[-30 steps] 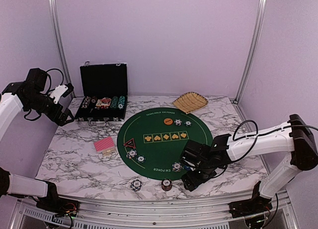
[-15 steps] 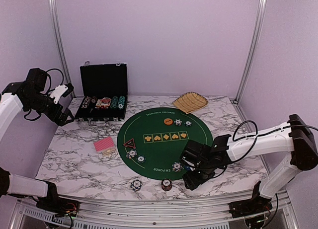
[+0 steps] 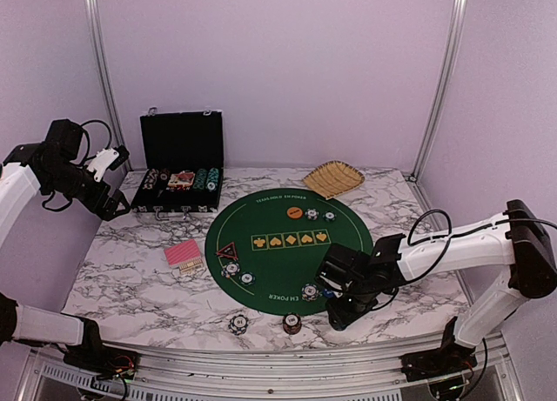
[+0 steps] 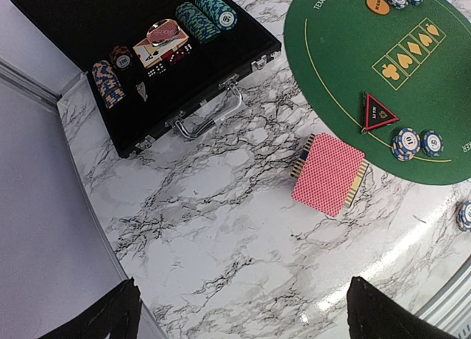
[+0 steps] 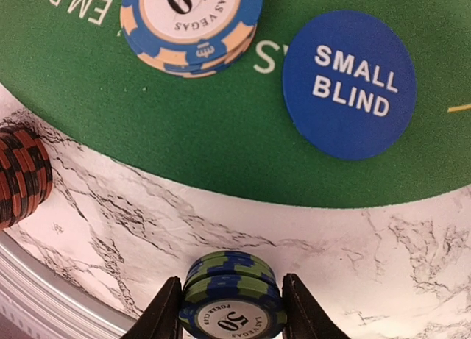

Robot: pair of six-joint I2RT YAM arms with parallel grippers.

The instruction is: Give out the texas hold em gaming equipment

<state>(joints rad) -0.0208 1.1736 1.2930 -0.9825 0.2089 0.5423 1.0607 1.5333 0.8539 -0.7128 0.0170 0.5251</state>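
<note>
A round green poker mat [image 3: 287, 244] lies mid-table. My right gripper [image 3: 340, 313] [image 5: 232, 309] sits low over the marble just off the mat's near edge, its fingers closed on both sides of a small stack of blue-green "50" chips [image 5: 232, 298]. Just beyond it on the mat lie a blue SMALL BLIND button [image 5: 349, 84] and a blue-peach "10" chip stack [image 5: 193, 19] [image 3: 310, 291]. The pink-red-backed cards [image 3: 184, 254] [image 4: 329, 173] lie left of the mat. A black-red triangular marker [image 3: 226, 250] [image 4: 377, 112] and an orange button [image 3: 295, 212] lie on the mat. My left gripper [image 3: 110, 203] [image 4: 243, 317] is open and empty, raised at the far left.
An open black chip case [image 3: 178, 188] [image 4: 147, 59] stands at the back left and a tan woven basket [image 3: 332, 178] at the back. A red-black chip stack [image 3: 292, 323] [image 5: 22, 173] and another chip [image 3: 238, 323] sit near the front edge. More chips [image 3: 231, 269] lie on the mat's left.
My right gripper has closed on the small chip stack, staying low by the mat. The left arm has not moved.
</note>
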